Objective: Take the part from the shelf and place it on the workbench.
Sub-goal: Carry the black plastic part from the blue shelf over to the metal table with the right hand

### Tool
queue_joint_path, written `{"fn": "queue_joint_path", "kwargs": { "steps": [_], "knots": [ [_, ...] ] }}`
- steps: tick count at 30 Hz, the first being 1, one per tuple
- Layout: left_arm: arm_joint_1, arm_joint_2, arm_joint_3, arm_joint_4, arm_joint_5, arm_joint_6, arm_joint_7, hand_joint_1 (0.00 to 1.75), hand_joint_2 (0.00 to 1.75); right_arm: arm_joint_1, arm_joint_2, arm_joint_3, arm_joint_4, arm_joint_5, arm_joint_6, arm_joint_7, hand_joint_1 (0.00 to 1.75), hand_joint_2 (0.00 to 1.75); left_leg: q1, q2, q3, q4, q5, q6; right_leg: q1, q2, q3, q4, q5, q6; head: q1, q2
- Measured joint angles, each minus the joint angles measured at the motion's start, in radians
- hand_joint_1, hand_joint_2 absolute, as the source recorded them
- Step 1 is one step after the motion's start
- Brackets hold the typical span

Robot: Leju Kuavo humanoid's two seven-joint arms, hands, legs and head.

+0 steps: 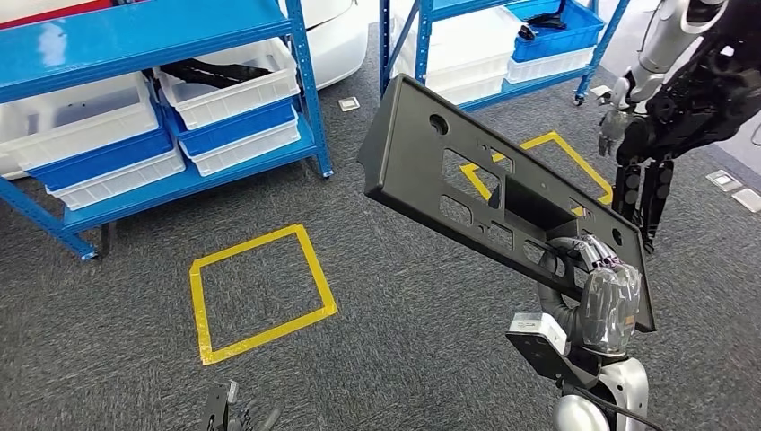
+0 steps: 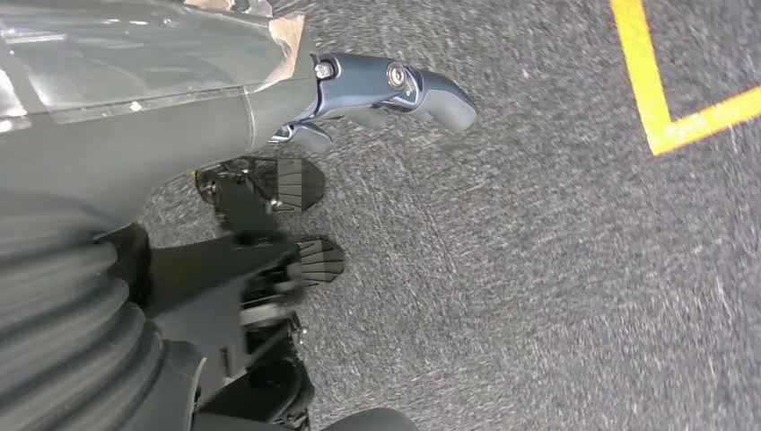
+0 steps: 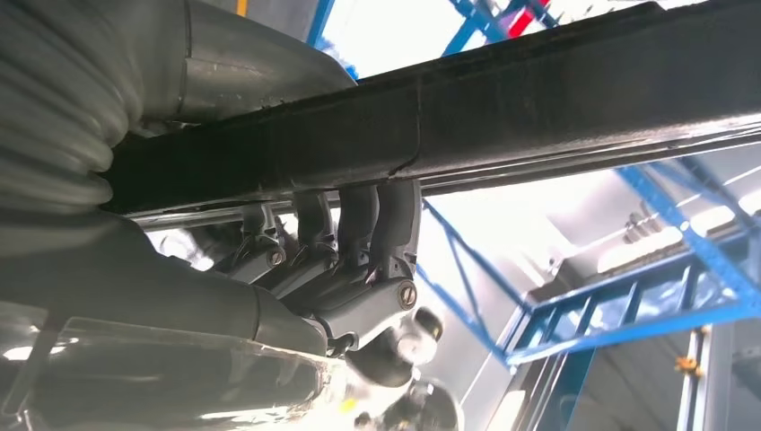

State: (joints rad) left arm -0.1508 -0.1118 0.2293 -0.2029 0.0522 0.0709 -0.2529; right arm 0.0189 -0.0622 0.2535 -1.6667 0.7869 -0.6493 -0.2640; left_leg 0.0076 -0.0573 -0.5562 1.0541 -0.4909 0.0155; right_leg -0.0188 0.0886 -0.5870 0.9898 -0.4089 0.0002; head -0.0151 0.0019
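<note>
The part (image 1: 467,180) is a long black panel with cut-outs and round holes, held tilted in the air over the grey carpet. My right hand (image 1: 601,287) grips it at its lower right end, fingers hooked through a cut-out. In the right wrist view those fingers (image 3: 359,233) wrap over the panel's dark edge (image 3: 538,99). My left hand (image 1: 229,415) hangs low at the bottom edge of the head view. In the left wrist view the left hand (image 2: 305,180) has its thumb and fingers apart above the carpet, holding nothing.
A blue shelf (image 1: 179,180) with white and blue bins stands at the back left, a second one (image 1: 502,45) at the back right. Yellow tape squares (image 1: 260,292) mark the carpet. Another robot's dark and silver arm (image 1: 682,90) hangs at the far right.
</note>
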Motion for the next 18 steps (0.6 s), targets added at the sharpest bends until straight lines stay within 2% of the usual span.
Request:
{"fn": "queue_joint_path", "kwargs": {
  "steps": [1,2,4,5,7,8,9,10,11,12,13,15,16,17,18],
  "knots": [
    [-0.001,0.002,0.0,0.0,0.0,0.001,0.0,0.0,1.75,0.0,0.0,0.0,0.0,0.0,0.0,0.0,1.75,1.75,-0.003,-0.018,0.024,-0.046,0.012,0.008,0.0,0.009,-0.003,0.0,0.003,0.004,-0.001,0.0],
    [-0.002,0.004,0.0,0.0,-0.001,0.001,0.0,0.0,1.75,0.0,0.001,0.0,0.0,0.001,0.0,0.0,1.75,1.75,-0.006,-0.028,0.034,-0.067,0.014,0.014,-0.002,0.018,-0.006,-0.001,0.007,0.009,-0.001,0.0],
    [-0.005,0.003,0.0,0.0,-0.003,0.003,0.0,0.0,1.75,0.002,0.004,-0.001,-0.001,0.005,-0.001,0.0,1.75,1.75,-0.009,-0.008,0.032,-0.077,0.022,0.023,-0.004,0.036,-0.015,-0.005,0.017,0.024,-0.003,0.0],
    [-0.005,0.003,0.0,0.0,-0.005,0.003,0.001,0.0,1.75,0.003,0.004,-0.003,-0.002,0.009,-0.001,0.0,1.75,1.75,-0.008,0.004,0.033,-0.086,0.032,0.027,-0.004,0.028,-0.023,-0.001,0.018,0.028,-0.002,0.0],
    [-0.005,0.001,0.0,0.0,-0.011,0.009,-0.001,0.0,1.75,0.003,0.005,-0.008,-0.005,0.018,-0.001,0.002,1.75,1.75,-0.003,0.032,0.035,-0.104,0.051,0.035,-0.001,-0.02,-0.059,0.058,-0.014,0.026,0.002,0.0],
    [-0.004,0.001,0.0,0.0,-0.015,0.012,-0.002,0.0,1.75,0.004,0.006,-0.01,-0.005,0.021,-0.001,0.002,1.75,1.75,-0.003,0.047,0.033,-0.107,0.055,0.037,-0.001,-0.049,-0.087,0.119,-0.047,0.022,0.005,0.0],
    [-0.003,0.0,0.0,0.0,-0.018,0.015,-0.004,0.0,1.75,0.004,0.006,-0.011,-0.006,0.022,-0.001,0.004,1.75,1.75,-0.004,0.062,0.029,-0.107,0.058,0.038,-0.003,-0.066,-0.117,0.19,-0.081,0.021,0.006,0.0],
    [-0.002,-0.001,0.0,0.0,-0.021,0.016,-0.004,0.0,1.75,0.007,0.007,-0.012,-0.006,0.023,-0.001,0.005,1.75,1.75,-0.004,0.077,0.025,-0.106,0.059,0.036,-0.005,-0.074,-0.14,0.248,-0.106,0.025,0.007,0.0],
    [-0.001,-0.001,0.0,0.0,-0.022,0.017,-0.004,0.0,1.75,0.009,0.007,-0.013,-0.006,0.024,-0.001,0.006,1.75,1.75,-0.004,0.093,0.021,-0.105,0.061,0.034,-0.009,-0.078,-0.147,0.279,-0.119,0.031,0.007,0.0],
    [-0.001,-0.001,0.0,0.0,-0.023,0.017,-0.004,0.0,1.75,0.011,0.007,-0.013,-0.006,0.024,0.0,0.007,1.75,1.75,-0.003,0.108,0.018,-0.104,0.063,0.032,-0.012,-0.083,-0.131,0.266,-0.117,0.04,0.008,0.0],
    [-0.001,-0.002,0.0,0.0,-0.023,0.017,-0.004,0.0,1.75,0.012,0.007,-0.014,-0.006,0.026,0.0,0.008,1.75,1.75,-0.002,0.123,0.014,-0.102,0.064,0.028,-0.015,-0.091,-0.091,0.209,-0.103,0.05,0.008,0.0],
    [-0.003,-0.002,0.0,0.0,-0.024,0.017,-0.005,0.0,1.75,0.011,0.008,-0.013,-0.007,0.028,0.0,0.008,1.75,1.75,-0.004,0.147,0.005,-0.091,0.062,0.017,-0.018,-0.132,0.007,0.062,-0.074,0.06,0.008,0.0],
    [-0.004,-0.001,0.0,0.0,-0.024,0.017,-0.005,0.0,1.75,0.011,0.01,-0.013,-0.008,0.031,0.0,0.008,1.75,1.75,-0.005,0.157,0.002,-0.084,0.059,0.009,-0.017,-0.148,0.036,0.017,-0.065,0.057,0.007,0.0],
    [-0.005,0.0,0.0,0.0,-0.024,0.019,-0.006,0.0,1.75,0.011,0.011,-0.014,-0.009,0.033,0.0,0.007,1.75,1.75,-0.006,0.166,0.0,-0.079,0.057,0.002,-0.014,-0.155,0.045,-0.002,-0.061,0.05,0.007,0.0],
    [-0.005,0.0,0.0,0.0,-0.024,0.021,-0.007,0.0,1.75,0.012,0.012,-0.014,-0.011,0.036,0.0,0.007,1.75,1.75,-0.005,0.175,-0.001,-0.078,0.055,-0.005,-0.01,-0.148,0.037,0.001,-0.058,0.04,0.006,0.0]
  ]
}}
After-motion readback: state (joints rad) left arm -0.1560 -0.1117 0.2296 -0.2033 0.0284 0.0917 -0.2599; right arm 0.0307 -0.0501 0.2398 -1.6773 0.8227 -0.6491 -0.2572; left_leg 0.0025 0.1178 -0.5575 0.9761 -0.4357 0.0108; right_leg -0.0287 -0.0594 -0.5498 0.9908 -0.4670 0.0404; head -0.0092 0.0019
